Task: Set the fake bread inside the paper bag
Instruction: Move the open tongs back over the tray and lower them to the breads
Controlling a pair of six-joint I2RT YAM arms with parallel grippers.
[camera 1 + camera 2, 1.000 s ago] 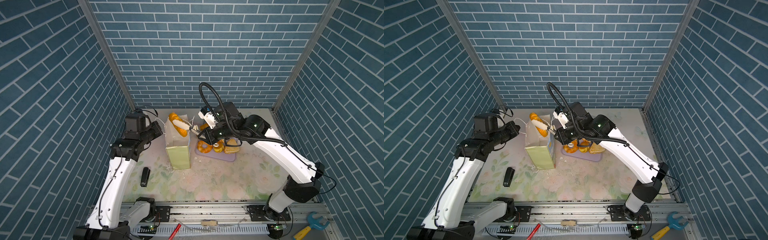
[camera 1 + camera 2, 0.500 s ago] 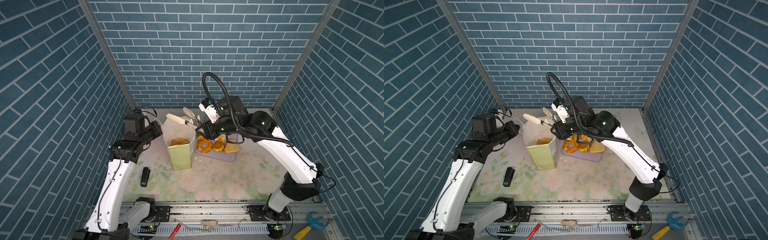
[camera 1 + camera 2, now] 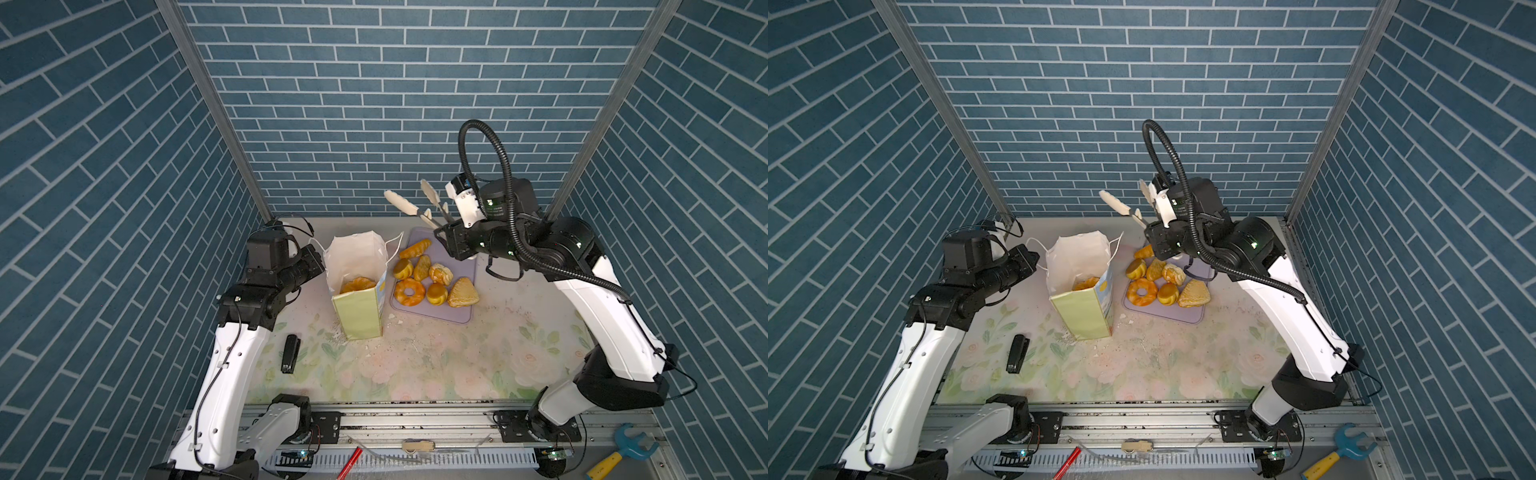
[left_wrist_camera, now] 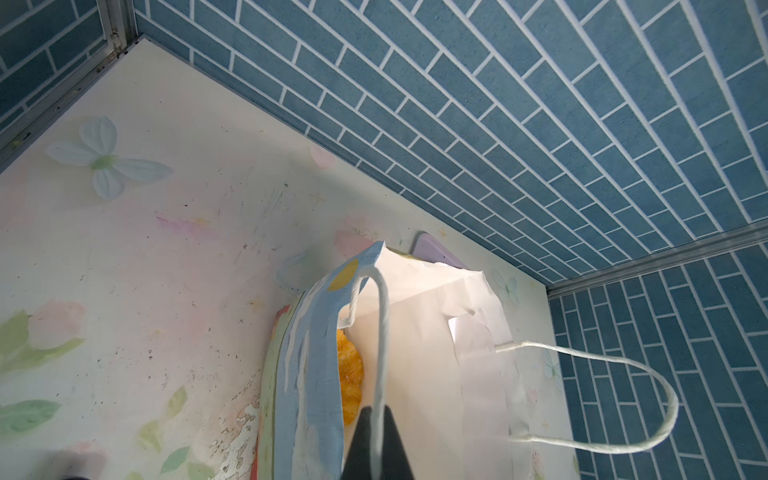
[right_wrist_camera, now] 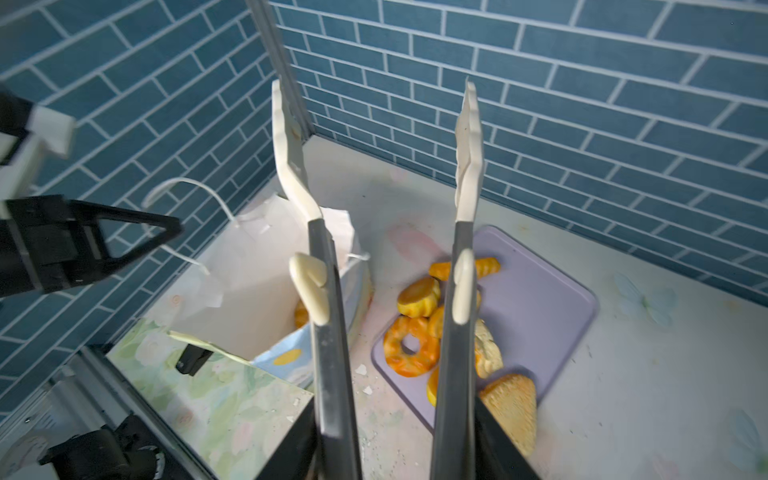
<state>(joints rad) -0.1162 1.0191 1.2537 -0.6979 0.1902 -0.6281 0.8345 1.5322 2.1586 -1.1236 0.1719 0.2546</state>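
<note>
At left, the left gripper is pressed together on the bag's white cord handle, which keeps the mouth pulled open. A black stapler-like item lies apart on the floral table, unused. The bag stands upright and is made of thin creased paper, pale green outside and white inside, with blue print on one narrow side. Its top edge is crumpled and looks soft. Progress: one bread, glossy orange and ridged, lies at the bottom of the bag. Seven pieces remain on the tray just right of the bag, so the job is barely begun. The tray is flat, lilac and smooth, with rounded corners. On it are a twisted loaf at the far end, ribbed buns, a ring doughnut and a triangle with a grainy matt crust. Most pieces look like slick moulded plastic. The tongs are raised high, with grey arms and cream scalloped tips, spread and empty. The right gripper clamps the tongs by their arms, loosely enough that they gape
</note>
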